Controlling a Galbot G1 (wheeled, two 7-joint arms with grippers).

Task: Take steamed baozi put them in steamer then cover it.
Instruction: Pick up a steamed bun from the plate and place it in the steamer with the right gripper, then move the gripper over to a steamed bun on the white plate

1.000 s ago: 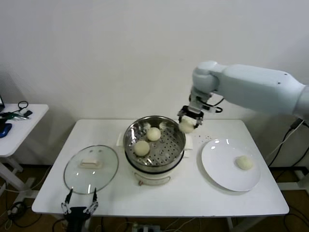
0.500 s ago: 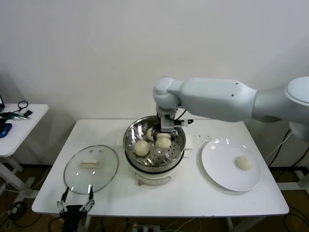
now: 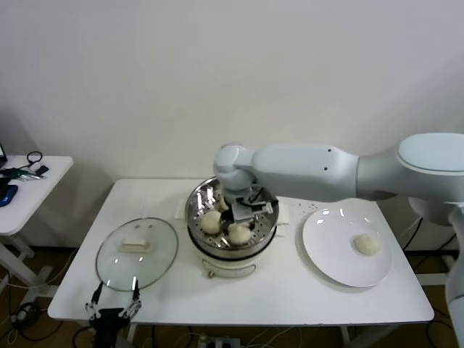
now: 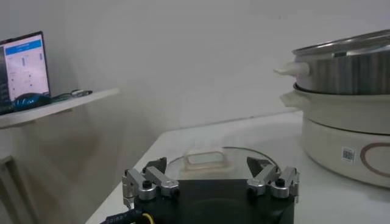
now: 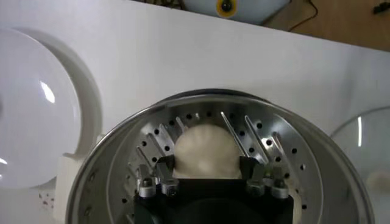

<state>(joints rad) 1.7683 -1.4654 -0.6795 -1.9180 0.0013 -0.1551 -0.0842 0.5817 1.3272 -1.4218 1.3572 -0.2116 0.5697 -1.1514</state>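
Observation:
The steel steamer (image 3: 194, 217) stands mid-table on its white base. My right gripper (image 3: 243, 220) reaches down into it, its fingers against the sides of a steamed baozi (image 5: 204, 151) that rests on the perforated tray. A second bun (image 3: 211, 222) lies beside it, and a third is partly hidden behind the gripper. One more baozi (image 3: 365, 244) sits on the white plate (image 3: 333, 254). The glass cover (image 3: 137, 252) lies flat on the table, left of the steamer. My left gripper (image 3: 114, 293) hangs open at the table's front edge, just short of the cover (image 4: 234, 153).
A small white side table (image 3: 29, 188) with cables and a laptop (image 4: 24, 67) stands off to the left. The right arm spans the space above the table between plate and steamer. The steamer's side handle (image 4: 286, 69) juts toward the cover.
The right arm carried a baozi from beside the steamer's far right rim over the pot and lowered it onto the tray near the front. The left gripper stayed put.

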